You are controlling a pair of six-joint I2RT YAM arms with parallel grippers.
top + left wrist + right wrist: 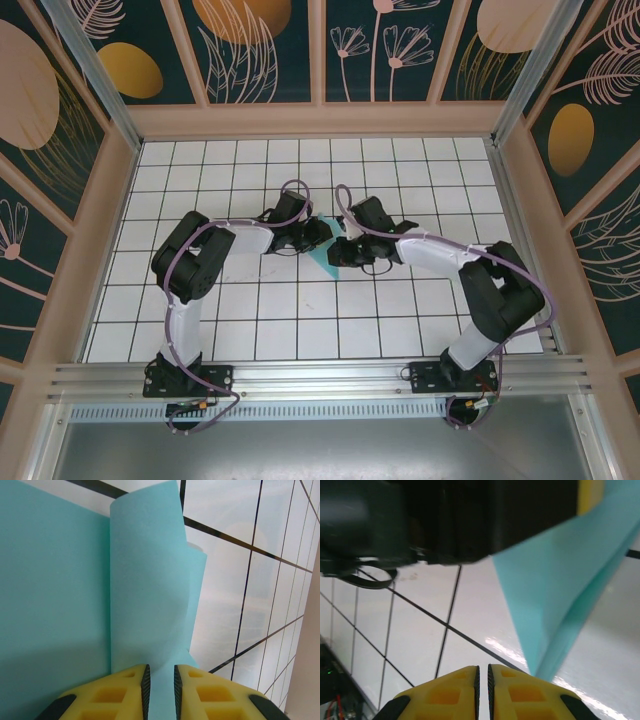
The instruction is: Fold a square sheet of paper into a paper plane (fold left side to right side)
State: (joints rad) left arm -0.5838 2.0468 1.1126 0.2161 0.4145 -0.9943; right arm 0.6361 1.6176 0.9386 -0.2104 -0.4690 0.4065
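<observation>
Under left tool [160, 682] fingers: curled turquoise paper [145, 580], not pinched.

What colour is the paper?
Light turquoise paper, plain and unpatterned; clearest in left wrist view.

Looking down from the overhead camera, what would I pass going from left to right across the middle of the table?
the left arm → the left gripper → the turquoise sheet of paper → the right gripper → the right arm
</observation>
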